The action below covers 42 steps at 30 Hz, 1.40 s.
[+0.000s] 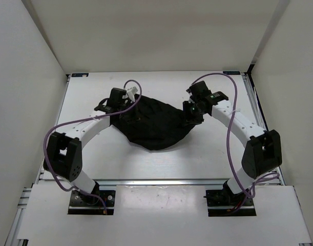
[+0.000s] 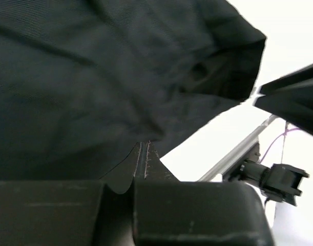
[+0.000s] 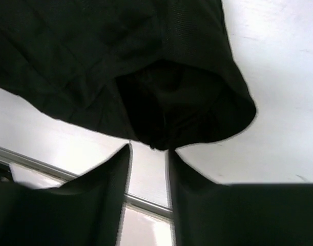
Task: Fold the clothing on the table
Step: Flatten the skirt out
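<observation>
For folding, left gripper (image 2: 145,149) is shut on nothing above clothing (image 1: 156,125); right gripper (image 3: 148,148) is held apart, hem just ahead, ungripped.

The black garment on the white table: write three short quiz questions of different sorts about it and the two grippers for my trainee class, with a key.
1. True or false: the left gripper is shut on an edge of the black garment.
2. Choose one. The jaws of the right gripper stand: A) pressed together; B) apart, with the white table showing between them and the garment's hem at their tips; C) out of every view.
3. Fill the gap: in the top view the garment lies ______ the two grippers.

Key: 1 false; 2 B; 3 between.
</observation>
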Tool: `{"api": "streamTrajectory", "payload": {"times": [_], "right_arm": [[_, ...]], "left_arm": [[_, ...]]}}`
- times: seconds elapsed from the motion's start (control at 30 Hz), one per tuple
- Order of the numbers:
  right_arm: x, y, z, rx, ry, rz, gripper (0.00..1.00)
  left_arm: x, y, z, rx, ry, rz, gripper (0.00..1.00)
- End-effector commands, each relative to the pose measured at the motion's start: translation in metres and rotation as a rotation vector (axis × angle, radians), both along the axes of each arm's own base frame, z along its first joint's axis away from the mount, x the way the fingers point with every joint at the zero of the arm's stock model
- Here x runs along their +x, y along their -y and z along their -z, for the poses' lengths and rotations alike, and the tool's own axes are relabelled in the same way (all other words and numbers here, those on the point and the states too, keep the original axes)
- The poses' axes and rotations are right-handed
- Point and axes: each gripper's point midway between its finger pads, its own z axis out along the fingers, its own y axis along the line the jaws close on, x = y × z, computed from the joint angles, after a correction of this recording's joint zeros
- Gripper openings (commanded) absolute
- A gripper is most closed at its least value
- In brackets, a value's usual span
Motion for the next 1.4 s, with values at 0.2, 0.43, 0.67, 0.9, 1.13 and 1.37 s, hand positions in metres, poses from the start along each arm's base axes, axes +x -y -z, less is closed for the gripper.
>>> {"api": "streamTrajectory", "payload": {"times": [0.2, 0.43, 0.67, 0.9, 1.13, 1.37], "right_arm": [[0.023, -0.014, 0.023, 0.14, -0.058, 0.094, 0.34], [-0.005, 0.002, -0.008, 0.076, -0.102, 0.148, 0.35], [-0.021, 0.012, -0.038, 0.022, -0.096, 0.265, 0.39], [-0.037, 0.027, 0.007, 0.116, -0.271, 0.523, 0.43], [-0.017, 0.013, 0.009, 0.255, -0.304, 0.694, 0.44], [0.008, 0.005, -0.004, 0.275, -0.285, 0.727, 0.44]], "left_arm": [[-0.032, 0.071, -0.004, -0.083, -0.025, 0.168, 0.0], [-0.032, 0.051, 0.002, -0.12, -0.041, 0.125, 0.0], [-0.031, 0.047, 0.007, -0.135, -0.056, 0.119, 0.0], [-0.037, 0.055, 0.008, -0.171, -0.063, 0.158, 0.0], [-0.041, 0.053, 0.008, -0.201, -0.061, 0.172, 0.0], [-0.035, 0.042, 0.006, -0.231, -0.056, 0.142, 0.0]]}}
